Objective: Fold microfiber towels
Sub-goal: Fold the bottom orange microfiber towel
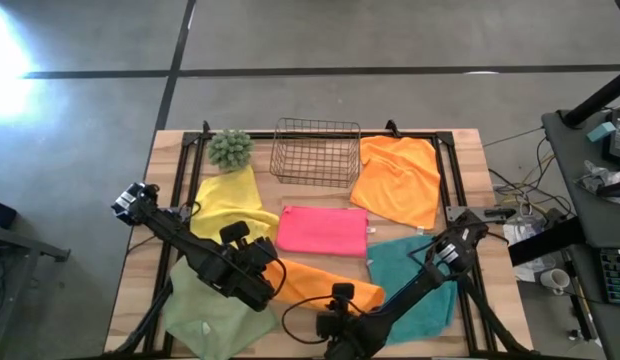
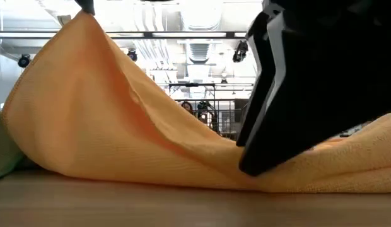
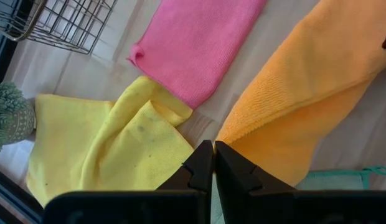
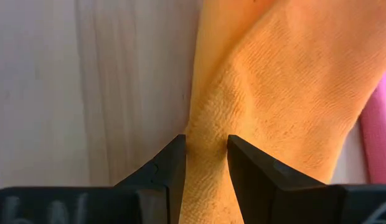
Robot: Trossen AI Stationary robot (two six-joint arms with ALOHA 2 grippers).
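Note:
An orange towel [image 1: 325, 283] lies bunched near the table's near edge, between my two grippers. Its left end is raised [image 2: 88, 38] and the rest lies on the table [image 2: 321, 170]. My left gripper [image 1: 273, 272] is shut at the raised left end. My right gripper [image 1: 340, 298] is part open around the towel's near right part. A pink towel [image 1: 322, 230], folded flat, lies at the middle. A yellow towel [image 1: 230, 205], a sage green towel [image 1: 205, 318], a teal towel [image 1: 415, 278] and a second orange towel [image 1: 395, 178] lie spread around. My left gripper pinches the orange towel's left end [image 3: 233, 138] between its shut fingers; the fingers hide the exact spot. That end is held up above the table, and the cloth slopes down slack from it to the table [image 2: 183, 145]. My right gripper has a puckered ridge of the orange towel [image 4: 207, 146] between its two part-open fingers, coming from above and the near side. How many layers it has, I cannot tell. The cloth around the fingers lies on the table [image 2: 347, 173].
A copper wire basket [image 1: 315, 152] and a spiky green ball plant [image 1: 230, 148] stand at the far edge. A black frame [image 1: 450, 180] runs along the table's sides. Bare wood [image 4: 56, 93] shows beside the orange towel at the near edge.

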